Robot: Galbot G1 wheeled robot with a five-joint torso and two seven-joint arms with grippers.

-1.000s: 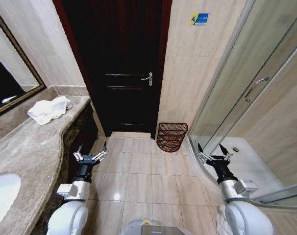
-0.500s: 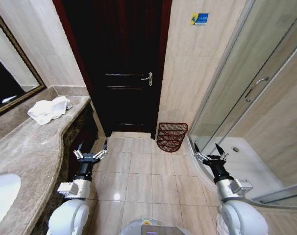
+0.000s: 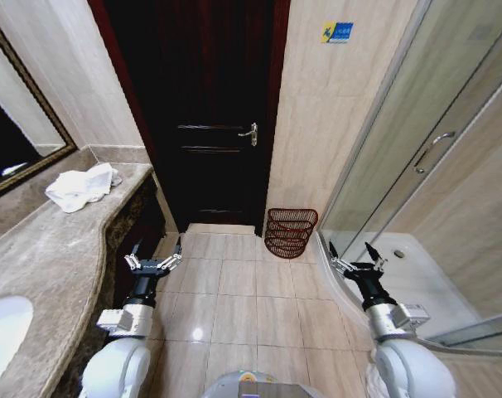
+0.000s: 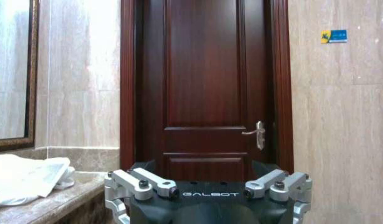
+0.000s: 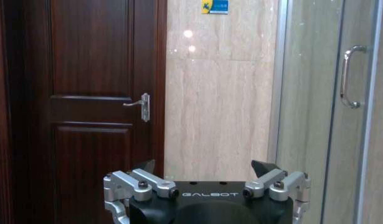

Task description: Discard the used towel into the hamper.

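Nearest the robot, both arms are held out level in front: the left gripper [image 3: 155, 255] beside the counter [image 3: 60, 249], the right gripper [image 3: 355, 259] having drifted slightly inward over the past second, both spread wide and holding nothing. Little else is changing, so the job is only just beginning. Farther off, the towel [image 3: 81, 186] is lying crumpled on the counter's far end, and the hamper [image 3: 290, 231] is standing against the wall beside the door [image 3: 205, 116].
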